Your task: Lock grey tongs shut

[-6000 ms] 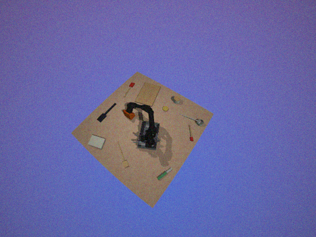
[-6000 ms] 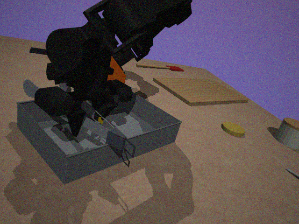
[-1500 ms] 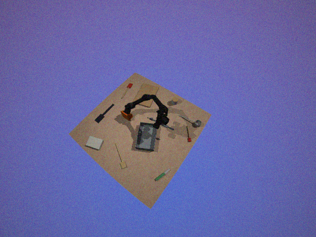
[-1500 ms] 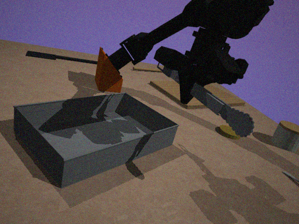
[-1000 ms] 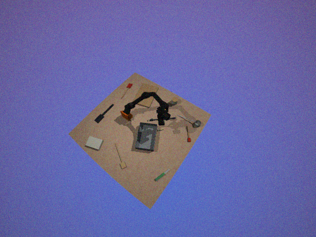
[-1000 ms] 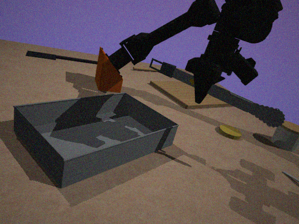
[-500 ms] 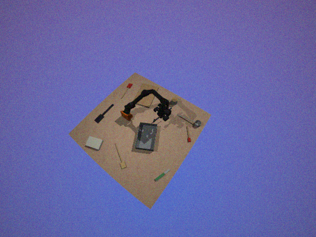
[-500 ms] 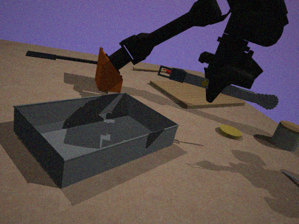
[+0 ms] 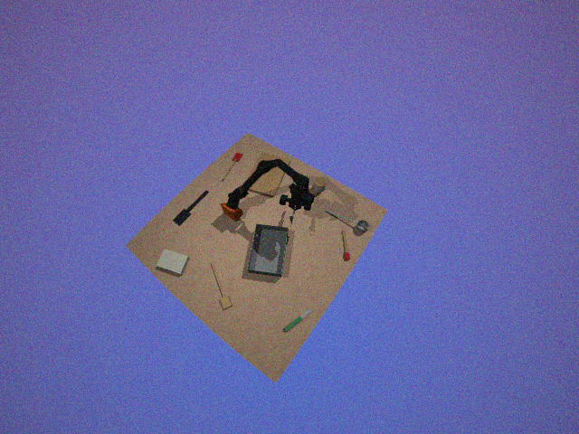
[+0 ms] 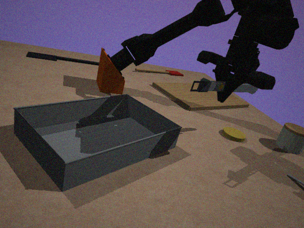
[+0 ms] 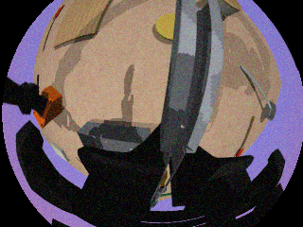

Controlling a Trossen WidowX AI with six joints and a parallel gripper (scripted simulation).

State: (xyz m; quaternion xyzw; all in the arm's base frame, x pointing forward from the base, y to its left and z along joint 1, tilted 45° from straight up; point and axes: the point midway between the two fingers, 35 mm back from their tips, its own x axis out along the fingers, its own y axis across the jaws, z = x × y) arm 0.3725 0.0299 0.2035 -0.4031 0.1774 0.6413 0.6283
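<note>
In the exterior view, the black arm (image 9: 251,183) (image 10: 175,27) (image 11: 18,96) is reaching from its orange base (image 9: 231,211) (image 10: 109,76) (image 11: 53,101) at the upper middle toward the upper right, where its gripper (image 9: 289,207) (image 10: 221,98) (image 11: 166,127) is clamping the grey tongs (image 10: 210,85) (image 11: 189,76) above the table (image 9: 261,308) (image 10: 152,196) (image 11: 109,76). The tongs' hinge end, with a square loop, is pointing left in that view; their two arms are running up the wrist view close together, with a narrow dark gap between them. Whether the lock is holding, I cannot tell. The wooden board (image 9: 269,185) (image 10: 196,98) (image 11: 82,24) is lying behind the tongs at the right of the exterior view, and they are hanging off its surface. The roasting tin (image 9: 265,272) (image 10: 105,156) (image 11: 114,142) is standing at the lower left there, with the tongs well clear of it. A yellow disc (image 10: 233,134) (image 11: 166,26) is lying between the tin and a wooden-topped jar (image 9: 317,185) (image 10: 290,139) at the right edge.
</note>
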